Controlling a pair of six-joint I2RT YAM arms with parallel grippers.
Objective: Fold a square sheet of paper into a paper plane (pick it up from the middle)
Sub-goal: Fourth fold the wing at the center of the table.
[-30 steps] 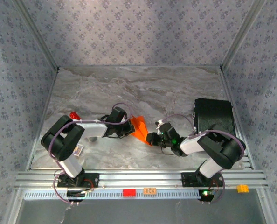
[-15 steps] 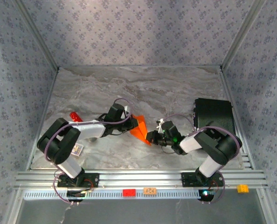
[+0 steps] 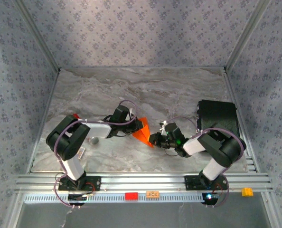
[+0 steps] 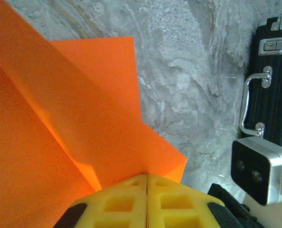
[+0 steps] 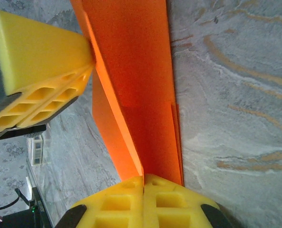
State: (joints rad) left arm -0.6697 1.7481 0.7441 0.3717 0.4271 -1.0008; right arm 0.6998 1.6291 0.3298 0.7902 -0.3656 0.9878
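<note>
Grey marbled table, walled in patterned panels, carries the whole business near its middle, where two pincers meet on one scrap of orange. The left gripper is clenched, yellow pads flat together with no gap, biting the edge of the paper plane where several folded layers run into a corner. The right gripper is likewise pressed shut on the same paper, taking it at the end of a long crease. Its wrist view has the other arm's pads pinching the far side. Between them the half-folded dart hangs slanted with its flaps splayed. Whether its lower edge touches the tabletop I cannot tell. I judge the paper nearly weightless and limp across any single layer, stiff only along its creases and stacked folds, so the ridge is the sensible place to hold. It should sit firmly in soft pads, yet it would tear or buckle if the two arms pulled apart or twisted against each other. Outward, both forearms lie low and nearly level, pointing at one another. The left elbow is bent out to the left above a small white card, and the right elbow is cocked beside a black case.
</note>
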